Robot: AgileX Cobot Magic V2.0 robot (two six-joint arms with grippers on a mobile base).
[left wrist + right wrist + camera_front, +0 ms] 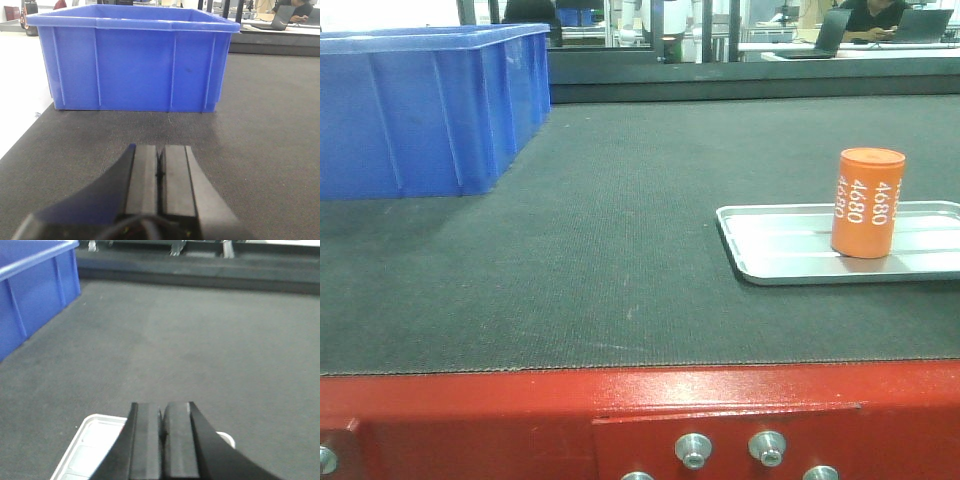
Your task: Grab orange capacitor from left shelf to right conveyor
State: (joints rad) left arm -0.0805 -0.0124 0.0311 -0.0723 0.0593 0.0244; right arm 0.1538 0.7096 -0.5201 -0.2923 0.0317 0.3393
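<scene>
An orange capacitor marked 4680 stands upright on a silver tray at the right of the dark belt. My left gripper is shut and empty, low over the belt, facing the blue bin. My right gripper is shut and empty above the middle of the near side of the tray. The capacitor does not show in either wrist view. Neither gripper shows in the front view.
The blue plastic bin stands at the far left of the belt. A red metal frame with bolts runs along the front edge. People sit at desks with laptops behind the belt.
</scene>
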